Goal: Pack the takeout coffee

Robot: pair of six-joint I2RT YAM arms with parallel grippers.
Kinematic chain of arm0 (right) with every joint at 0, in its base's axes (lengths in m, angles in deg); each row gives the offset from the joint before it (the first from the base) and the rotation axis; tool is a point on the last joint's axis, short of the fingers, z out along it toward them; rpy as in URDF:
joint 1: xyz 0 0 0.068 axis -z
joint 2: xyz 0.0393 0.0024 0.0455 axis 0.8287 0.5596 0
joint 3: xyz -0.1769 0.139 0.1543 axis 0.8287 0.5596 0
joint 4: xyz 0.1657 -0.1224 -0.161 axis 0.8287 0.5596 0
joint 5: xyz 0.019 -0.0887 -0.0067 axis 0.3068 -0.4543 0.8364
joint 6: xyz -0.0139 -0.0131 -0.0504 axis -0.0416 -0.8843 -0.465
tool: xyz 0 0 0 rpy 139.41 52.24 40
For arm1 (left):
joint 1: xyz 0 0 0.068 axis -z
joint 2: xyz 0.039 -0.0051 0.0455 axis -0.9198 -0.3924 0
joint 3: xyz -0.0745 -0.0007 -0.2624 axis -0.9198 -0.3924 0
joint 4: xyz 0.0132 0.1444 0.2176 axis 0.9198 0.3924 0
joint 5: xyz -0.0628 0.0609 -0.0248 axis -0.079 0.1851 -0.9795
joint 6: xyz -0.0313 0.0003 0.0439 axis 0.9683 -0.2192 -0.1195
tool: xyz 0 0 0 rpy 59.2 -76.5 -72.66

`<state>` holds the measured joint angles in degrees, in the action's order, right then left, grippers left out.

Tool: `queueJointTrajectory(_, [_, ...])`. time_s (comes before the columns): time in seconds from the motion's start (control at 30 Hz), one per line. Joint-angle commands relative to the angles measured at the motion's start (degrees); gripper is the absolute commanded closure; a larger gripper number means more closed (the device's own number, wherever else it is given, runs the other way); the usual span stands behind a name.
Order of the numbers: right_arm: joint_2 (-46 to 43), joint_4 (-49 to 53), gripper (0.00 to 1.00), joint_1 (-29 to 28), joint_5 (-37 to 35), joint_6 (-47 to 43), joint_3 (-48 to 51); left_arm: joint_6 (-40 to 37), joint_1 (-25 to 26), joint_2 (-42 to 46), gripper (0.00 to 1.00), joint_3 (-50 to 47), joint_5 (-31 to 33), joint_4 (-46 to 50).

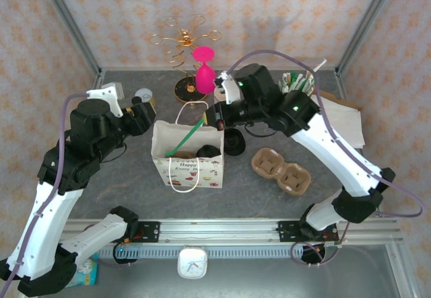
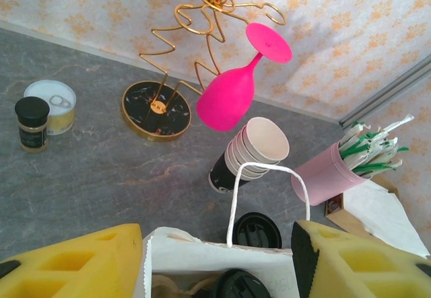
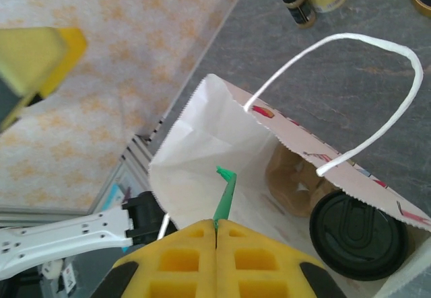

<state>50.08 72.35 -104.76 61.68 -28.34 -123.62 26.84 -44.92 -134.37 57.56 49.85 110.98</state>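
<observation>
Right gripper [image 3: 216, 225]: yellow pads pressed together on a green straw [image 3: 225, 196], which slants down into the mouth of the bag; in the top view it hangs over the bag's far right corner [image 1: 215, 118].
Left gripper [image 2: 217, 244]: fingers [image 2: 74, 264] set wide apart above the far left corner of the bag and clear of it, with nothing between them.
Table [image 1: 121, 177]: grey, marbled surface.
Gift bag [image 1: 188, 170]: white paper with a printed front and white cord handles; upright, mouth open, at the middle of the table.
Wire rack [image 1: 182, 39]: gold, on a round black base, at the far edge; a pink goblet [image 2: 232, 99] hangs from it upside down.
Empty cup carrier [image 1: 281, 170]: brown moulded pulp, two wells; lies right of the bag, apart from it.
Pink cup of straws [image 2: 326, 177]: far right; a stack of cream cups [image 2: 252, 153] stands just left of it.
Takeout coffee [image 3: 357, 234]: black lid up, inside the bag toward its right end, seated in brown pulp [image 3: 291, 177].
Loose black lid [image 1: 234, 142]: on the table, just beside the bag's right wall.
Tin can [image 2: 52, 97] and small black-capped jar [image 2: 31, 123]: far left, side by side.
</observation>
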Motion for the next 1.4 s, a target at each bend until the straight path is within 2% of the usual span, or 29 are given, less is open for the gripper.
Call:
queueJointTrajectory(0.0, [0.47,-2.71,0.85,-0.85,-1.56,-1.52,0.64,0.01,-0.19,0.06,0.38,-0.4,-0.54,-1.04])
queueJointTrajectory(0.03, [0.87,-3.12,0.81,-1.03,-1.01,-1.58,0.83,-0.07,-0.2,-0.1,0.38,-0.35,-0.74,-1.18])
queueJointTrajectory(0.07, [1.15,-3.1,0.73,-0.96,-1.19,-1.59,0.75,-0.17,-0.18,-0.24,0.38,-0.21,-1.01,-1.23])
queueJointTrajectory(0.17, [0.84,-2.43,0.61,-1.04,-4.15,-1.55,0.19,-0.78,-0.26,-0.57,0.38,0.3,-1.79,-1.51])
queueJointTrajectory(0.23, [0.48,-1.63,0.47,-1.02,-6.34,-1.16,-0.62,-1.11,-0.18,-0.82,0.37,0.76,-2.0,-1.34])
queueJointTrajectory(0.37, [-1.76,-0.9,0.28,-0.2,-9.52,-0.45,-0.5,-1.64,-0.21,-1.52,0.36,1.82,-3.19,-1.09])
queueJointTrajectory(0.53, [-5.1,-1.84,0.14,5.04,-11.15,2.13,0.92,-1.94,-0.2,-2.57,0.31,3.52,-5.89,-1.18])
queueJointTrajectory(0.7, [-9.25,-3.03,0.1,14.63,-11.78,5.76,3.75,-2.58,-0.18,-3.73,0.28,4.83,-8.54,-1.69])
queueJointTrajectory(0.97, [-17.81,-8.58,0.07,30.08,-12.73,11.83,17.87,-5.56,-0.11,-6.25,0.25,5.36,-13.73,-4.28])
queueJointTrajectory(1.2, [-25.81,-8.39,0.06,39.93,-22.18,15.44,27.37,-7.94,-0.1,-8.41,0.22,2.46,-19.4,-10.34])
queueJointTrajectory(1.37, [-28.01,-7.71,0.04,49.39,-22.83,16.12,31.22,-11.59,-0.16,-11.55,0.19,3.78,-23.65,-10.66])
